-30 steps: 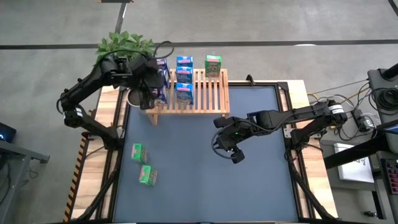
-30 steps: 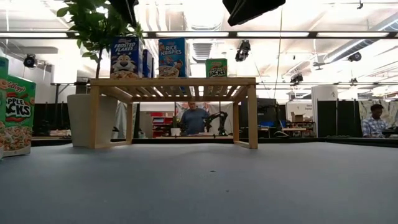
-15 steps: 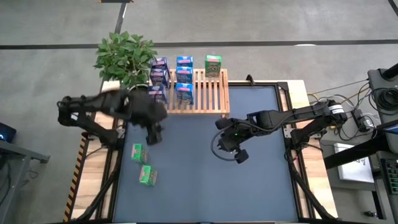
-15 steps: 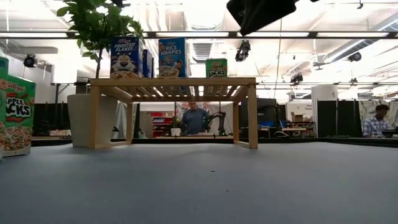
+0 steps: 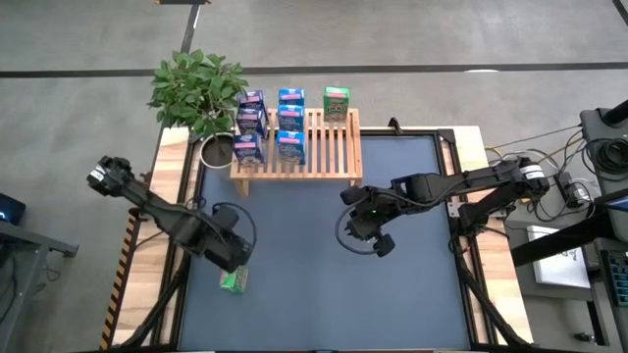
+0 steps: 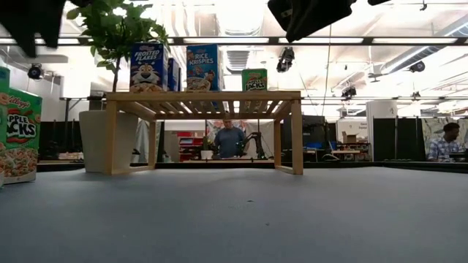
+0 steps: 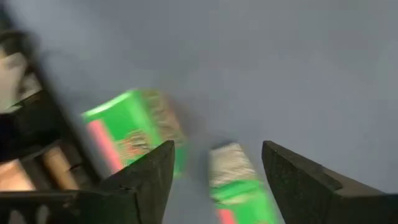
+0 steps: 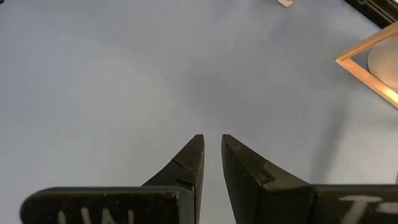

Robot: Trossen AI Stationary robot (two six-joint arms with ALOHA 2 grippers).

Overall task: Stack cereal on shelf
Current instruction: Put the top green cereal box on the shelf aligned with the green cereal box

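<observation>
The wooden shelf [image 5: 312, 147] stands at the table's far side and carries several blue cereal boxes [image 5: 277, 123] and one green one [image 5: 337, 101]; the low view shows them upright on its slats [image 6: 202, 66]. Two green cereal boxes [image 7: 134, 127] stand on the mat near the left edge. My left gripper [image 7: 217, 149] hangs open above them, pointing down, its fingers on either side of one box [image 7: 236, 180] without touching it. In the high view it hides that box; the other [image 5: 233, 281] shows. My right gripper [image 5: 378, 240] hovers shut over the mat's middle.
A potted plant [image 5: 196, 83] stands by the shelf's left end. A green box [image 6: 18, 135] fills the low view's left edge. The dark mat [image 5: 392, 294] is bare at the near right. Cables and gear lie beyond the table's right edge [image 5: 549, 186].
My left gripper has left the shelf's left end and swung fast toward the table's near left, sinking and rolling its wrist, until it hangs over the two green boxes. The blue boxes stay standing on the shelf.
</observation>
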